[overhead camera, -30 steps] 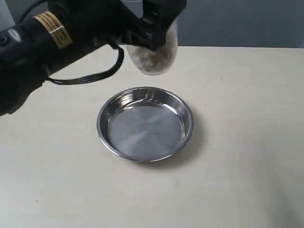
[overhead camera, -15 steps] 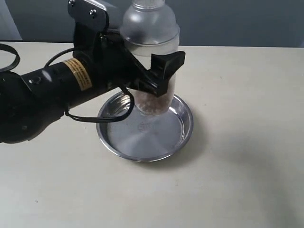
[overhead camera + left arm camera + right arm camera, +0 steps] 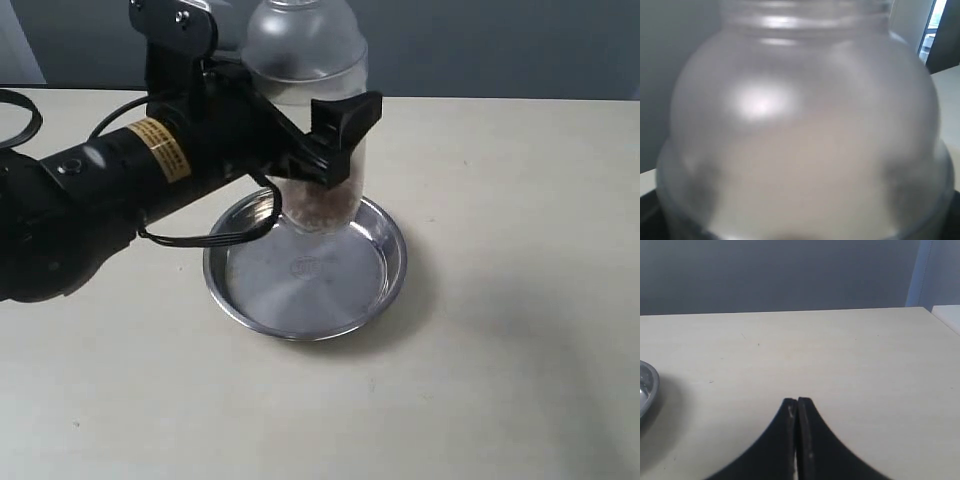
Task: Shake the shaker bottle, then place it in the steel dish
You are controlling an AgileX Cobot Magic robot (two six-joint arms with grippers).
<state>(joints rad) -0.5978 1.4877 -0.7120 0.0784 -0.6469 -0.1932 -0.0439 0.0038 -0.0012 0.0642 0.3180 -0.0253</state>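
Bottle: the shaker bottle (image 3: 308, 60) is upright, high over the steel dish (image 3: 300, 288); its base is well clear of it.
Left gripper: the left gripper (image 3: 318, 140) clamps the bottle's straight wall, below the dome.
Right gripper: the right gripper (image 3: 794, 407) is pressed together and empty, above the table (image 3: 520, 300).
Handling: probably light, stiff and smooth plastic; the loose granules can shift the weight.
Hold: the straight wall suits a grip best; the dome would likely slip.
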